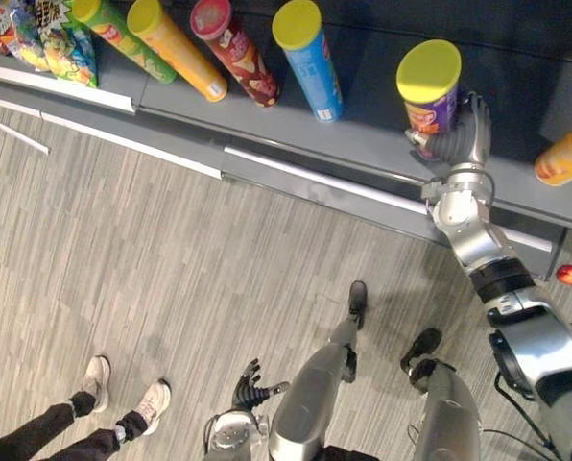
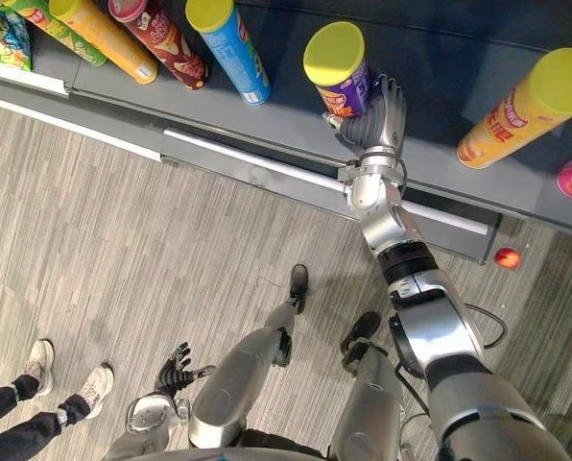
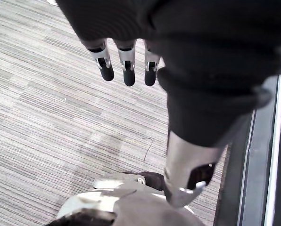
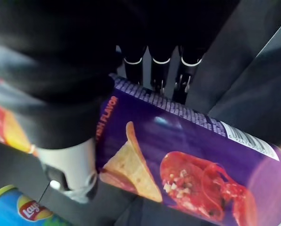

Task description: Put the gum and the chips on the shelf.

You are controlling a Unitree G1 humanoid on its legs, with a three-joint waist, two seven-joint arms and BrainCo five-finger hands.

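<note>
Chips can (image 1: 428, 91), purple with yellow lid, we find upright on the shelf (image 1: 363, 139) at upper right of the frame, right hand (image 1: 459, 139) curled round its lower body from the right, left hand (image 1: 250, 384) hanging slack, fingers loose, at bottom centre, well apart.

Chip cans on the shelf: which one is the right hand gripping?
The purple can with the yellow lid, just right of the blue can; the right hand is wrapped around it.

A person's shoes (image 1: 152, 403) and a red ball (image 1: 569, 275) rest on the floor (image 1: 171, 259).
</note>
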